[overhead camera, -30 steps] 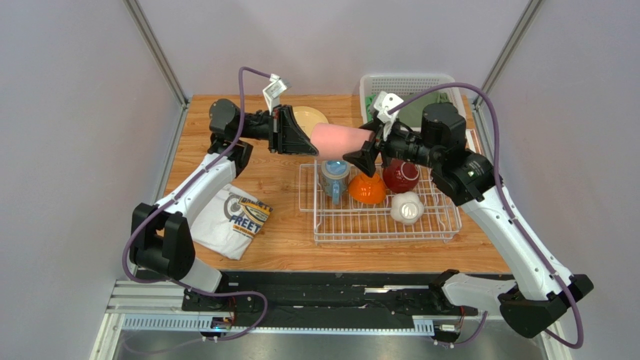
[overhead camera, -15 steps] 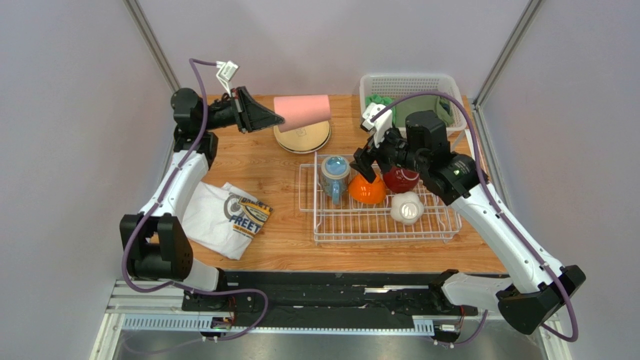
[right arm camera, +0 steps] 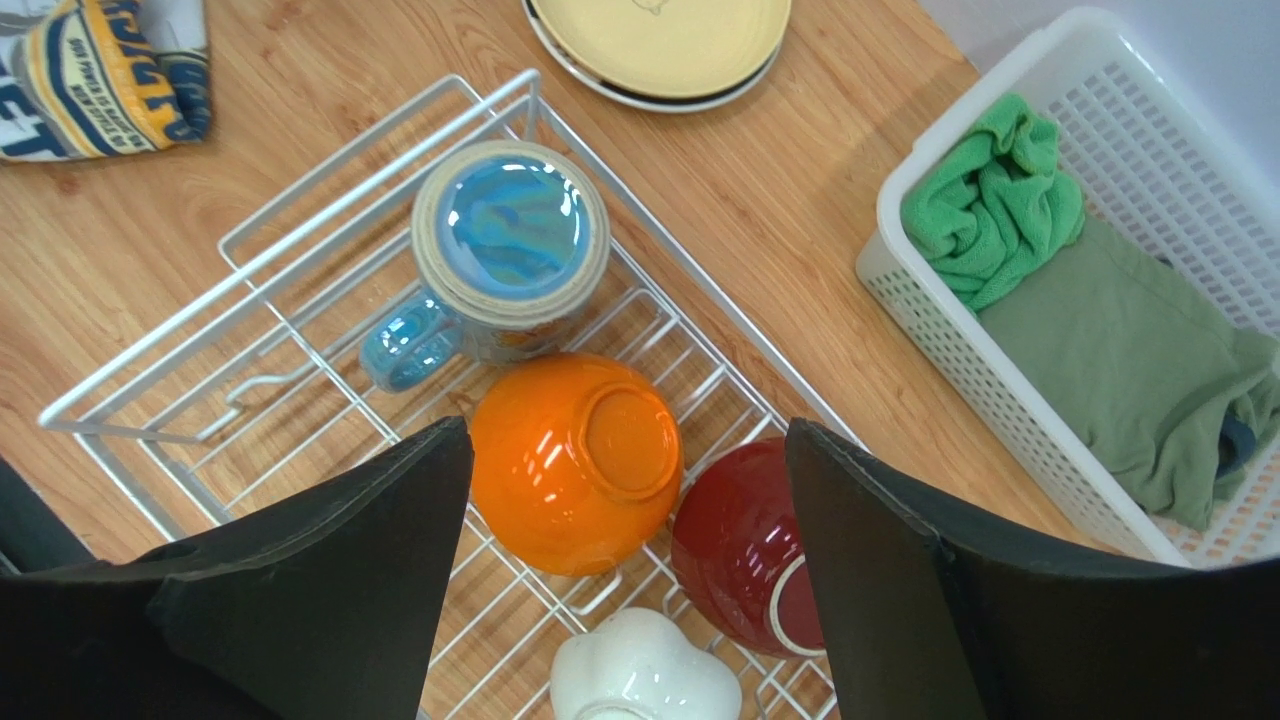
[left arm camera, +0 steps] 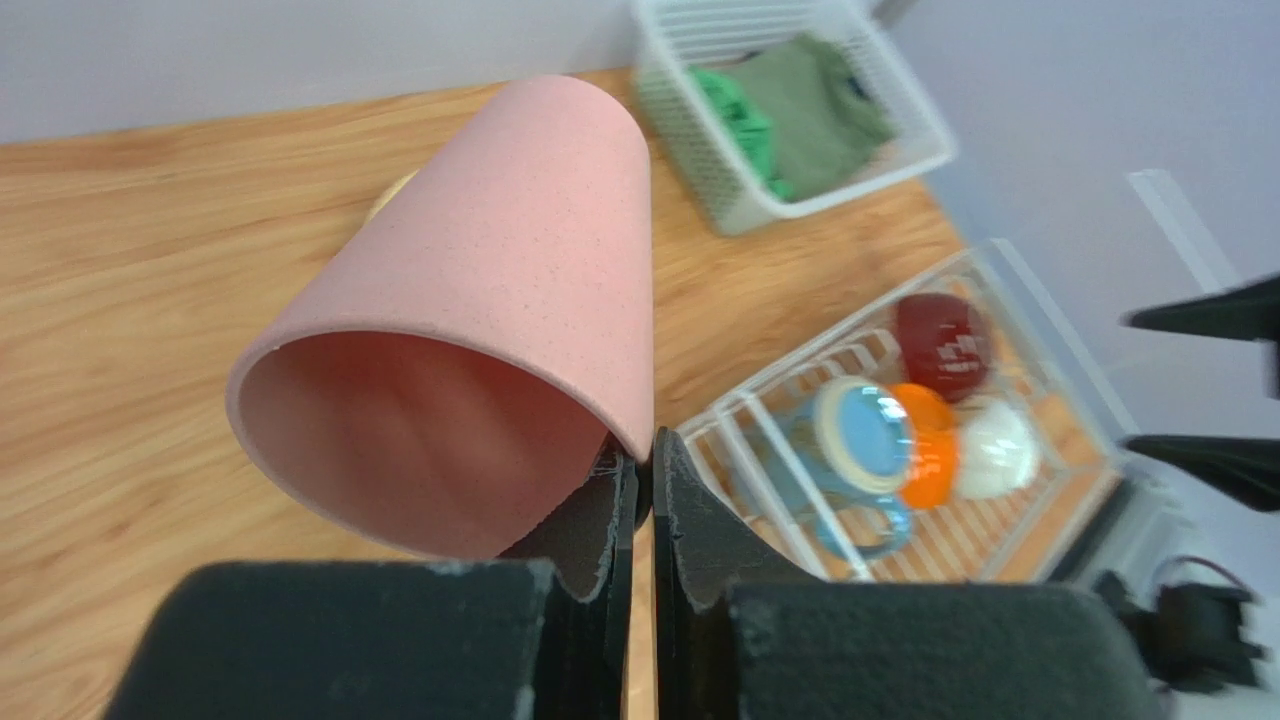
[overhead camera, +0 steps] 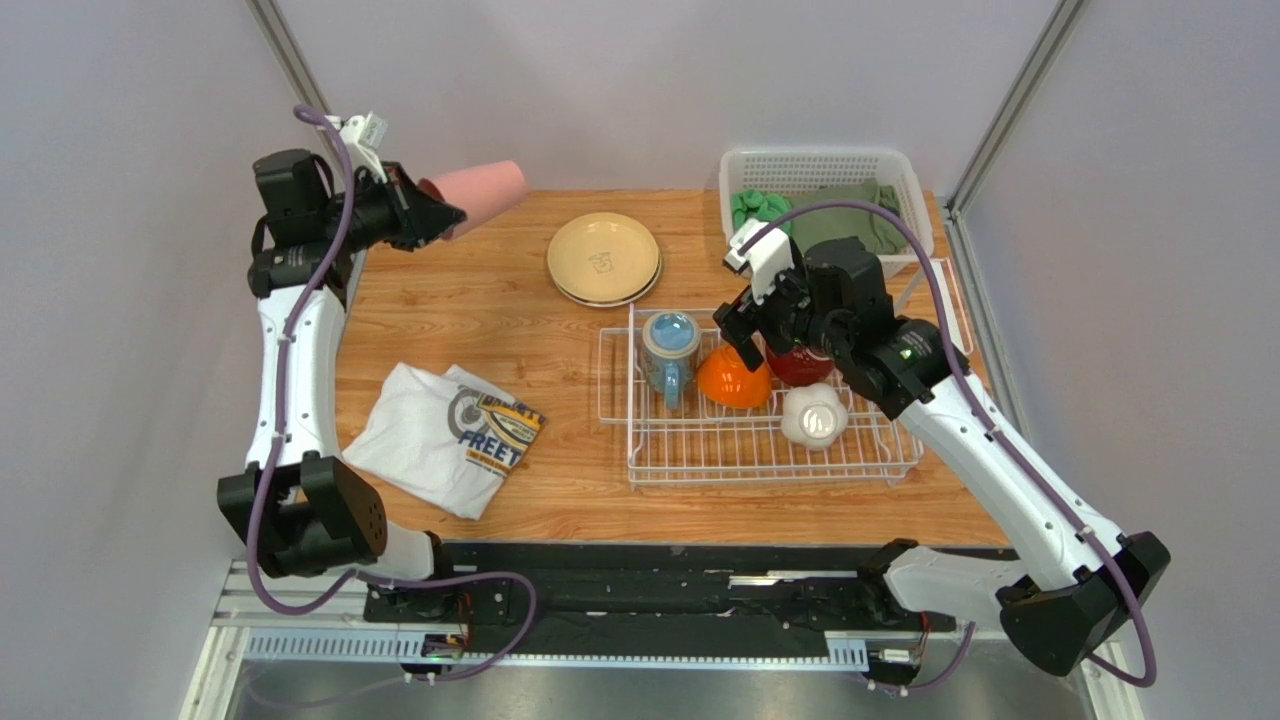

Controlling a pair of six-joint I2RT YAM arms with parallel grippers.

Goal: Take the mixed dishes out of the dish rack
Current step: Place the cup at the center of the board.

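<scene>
Left fingers (left arm camera: pixel 619 518) pinch the light, stiff, breakable pink cup (left arm camera: pixel 481 300) by its rim; right fingers (overhead camera: pixel 739 327) gape above the orange bowl (right arm camera: pixel 579 458).

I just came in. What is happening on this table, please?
A two-arm robot is emptying a dish rack. The left claw is shut on the rim of the pink cup and holds it raised over the far left corner of the table. The right claw hangs open above the orange bowl. The rack also holds a light-blue mug, a dark red bowl and a small white bowl. The plates lie stacked on the table beyond the rack.
</scene>
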